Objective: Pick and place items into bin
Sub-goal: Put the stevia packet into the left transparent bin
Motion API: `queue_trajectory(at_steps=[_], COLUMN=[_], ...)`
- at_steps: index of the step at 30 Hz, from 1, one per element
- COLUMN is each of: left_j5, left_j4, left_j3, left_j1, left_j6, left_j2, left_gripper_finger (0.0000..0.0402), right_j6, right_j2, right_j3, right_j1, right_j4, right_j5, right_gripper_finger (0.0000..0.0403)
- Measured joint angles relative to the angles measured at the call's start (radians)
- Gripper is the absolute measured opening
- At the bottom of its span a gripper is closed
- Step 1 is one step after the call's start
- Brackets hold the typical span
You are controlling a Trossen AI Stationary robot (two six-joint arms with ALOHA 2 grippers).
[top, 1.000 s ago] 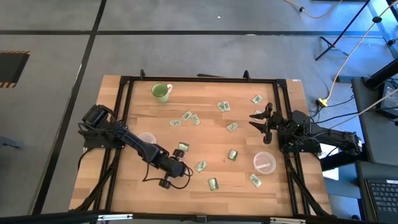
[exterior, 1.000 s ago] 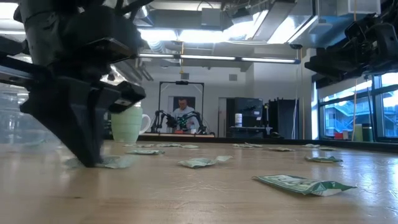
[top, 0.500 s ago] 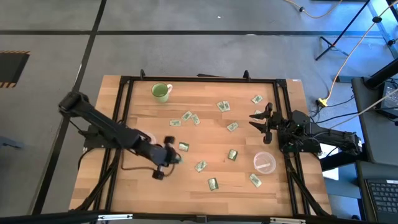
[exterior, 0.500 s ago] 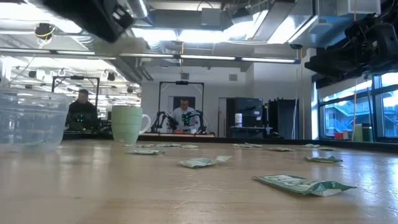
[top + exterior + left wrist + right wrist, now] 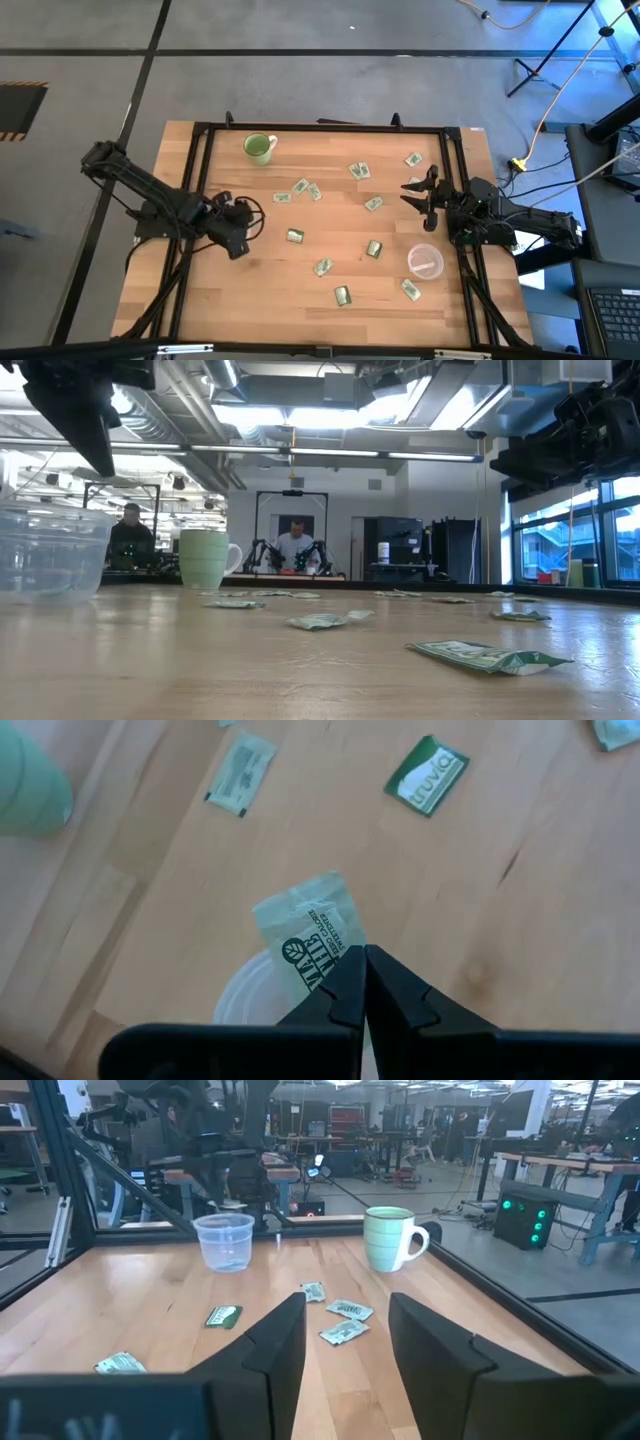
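Left fingers point(image 5: 362, 982) carried back over clear cup point(image 5: 224, 1241), clenched on packet point(image 5: 312, 932), cup mostly hidden overhead, right fingers point(image 5: 344, 1342) spread, idle.

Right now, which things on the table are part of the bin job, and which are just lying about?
Part of the job:
- left gripper, shut on a packet
- loose packets across the table
- clear cup under the left gripper, and clear cup near the right arm
- right gripper, open, waiting at the table's right edge

Lying about:
- mug
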Motion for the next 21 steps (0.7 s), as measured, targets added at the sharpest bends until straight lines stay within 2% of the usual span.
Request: queue_trajectory(at_steps=[7,14,21], left_j5=[0.025,-0.012,0.028], left_j4=[-0.001,-0.029,-0.025], left_j3=[0.000,0.000,-0.096], left_j1=[-0.013,-0.073,-0.102], left_j6=[-0.046,-0.146,-0.304], left_j2=[0.000,0.000,-0.002], left_gripper_finger=[0.0002,0.0002,0.0002], right_j6=[0.000,-0.004,-0.004], right_j2=[0.000,0.000,0.000], right_j3=[0.000,0.000,0.000], right_j1=[0.000,0.000,0.000], right_j4=[0.000,0.000,0.000], right_j5=[0.000,0.000,0.000], right_gripper_finger=[0.0149,0.0149,0.0149])
